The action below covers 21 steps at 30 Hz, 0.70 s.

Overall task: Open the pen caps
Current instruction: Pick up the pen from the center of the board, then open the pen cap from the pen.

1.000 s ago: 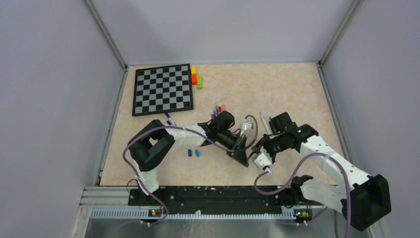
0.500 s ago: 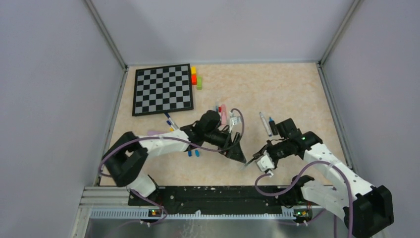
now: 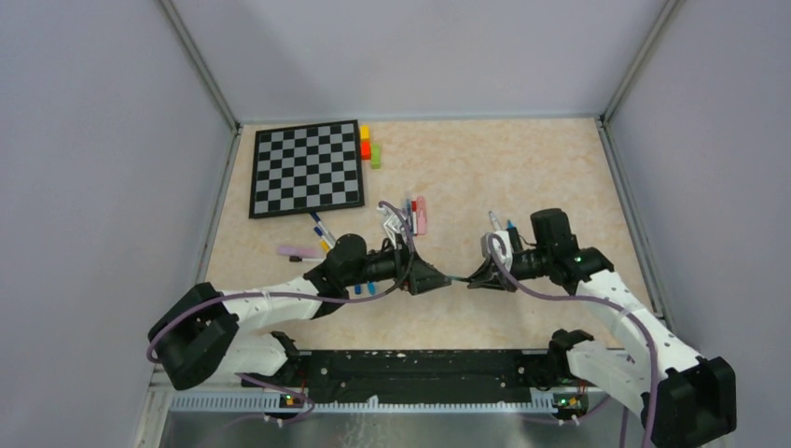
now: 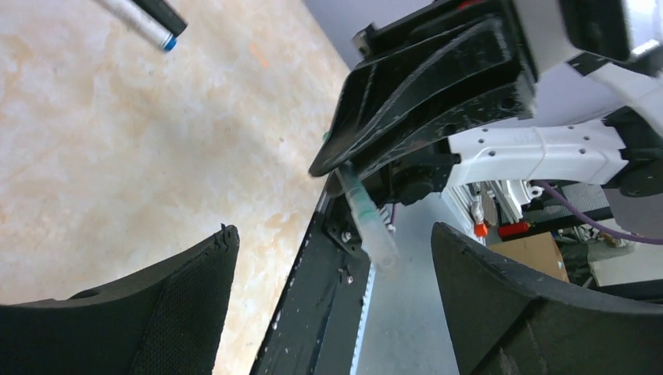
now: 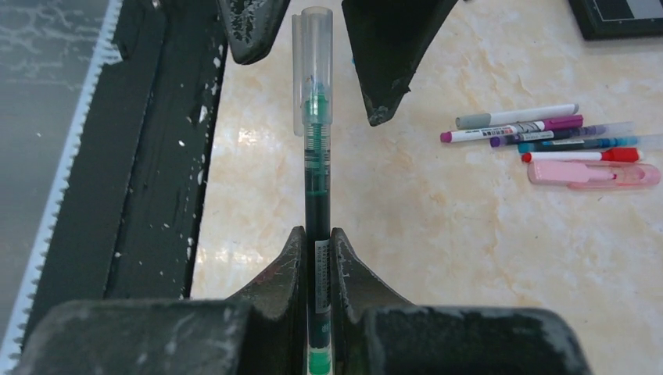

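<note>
Right gripper (image 5: 317, 244) is pinching the dark barrel of a green pen (image 5: 317, 187) tightly between its jaws, holding it off the table (image 3: 522, 168) with the capped end pointing at the left arm. Left gripper (image 4: 332, 230) is standing wide, its two black fingers (image 5: 250, 31) flanking the pen's clear cap (image 5: 312, 62) with a gap showing on each side, so nothing is gripping the cap. That cap is sitting on the pen, covering the green tip. From above, the two grippers are meeting nose to nose near the middle of the table's near half, with the pen (image 3: 459, 279) bridging them. Other pens (image 5: 539, 133) are lying side by side on the table beyond the left gripper, a pink highlighter (image 5: 594, 173) lying nearest of that row. Two small blue caps (image 3: 365, 289) are lying beside the left forearm, and a chessboard (image 3: 306, 168) is lying at the far left corner
</note>
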Tool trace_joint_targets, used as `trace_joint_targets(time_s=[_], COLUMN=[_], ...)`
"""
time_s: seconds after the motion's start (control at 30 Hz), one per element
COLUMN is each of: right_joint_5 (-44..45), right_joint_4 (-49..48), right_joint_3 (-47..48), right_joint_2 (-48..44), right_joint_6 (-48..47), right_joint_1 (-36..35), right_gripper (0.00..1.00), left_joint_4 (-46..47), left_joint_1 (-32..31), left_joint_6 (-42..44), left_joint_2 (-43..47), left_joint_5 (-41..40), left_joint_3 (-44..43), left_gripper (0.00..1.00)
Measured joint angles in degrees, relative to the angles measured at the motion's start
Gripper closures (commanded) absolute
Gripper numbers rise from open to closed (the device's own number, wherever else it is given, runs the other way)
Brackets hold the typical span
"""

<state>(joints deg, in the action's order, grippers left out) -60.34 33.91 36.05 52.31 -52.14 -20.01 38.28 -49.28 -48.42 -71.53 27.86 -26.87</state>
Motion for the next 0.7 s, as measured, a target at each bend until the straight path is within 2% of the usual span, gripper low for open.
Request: trace_joint_targets(time_s=[0.07,0.17,0.4,0.6,0.7], right_joint_5=[-0.9,-2.0,-2.2,-1.9,-1.6], right_joint_4=[-2.4,-5.0,-9.0,-11.8,-12.5], right_joint_3=[0.0,0.0,-0.1,-0.6,-1.2], right_joint_2=[1.0,2.8,4.5,4.5,4.5], right_joint_6=[4.8,10.4,17.8,21.0,22.0], right_joint_1=[0.0,0.0,0.0,0.0,0.0], right_gripper=[1.00,1.00,1.00,1.00,1.00], left_joint_4=[3.4,7.5,11.7,10.7,9.5], left_joint_1=[0.0,-0.3,-0.6,-0.6,-0.6], left_joint_6=[-1.0,-2.1,-3.5,-3.2,-3.0], left_joint_2=[-0.7,-1.2,-1.9,-2.0,-2.0], left_joint_5=[-0.5,-1.2,-2.4,-4.2,-4.9], left_joint_3=[0.0,0.0,0.0,0.0,0.0], left_gripper=[0.16,0.34,0.59,0.68,0.77])
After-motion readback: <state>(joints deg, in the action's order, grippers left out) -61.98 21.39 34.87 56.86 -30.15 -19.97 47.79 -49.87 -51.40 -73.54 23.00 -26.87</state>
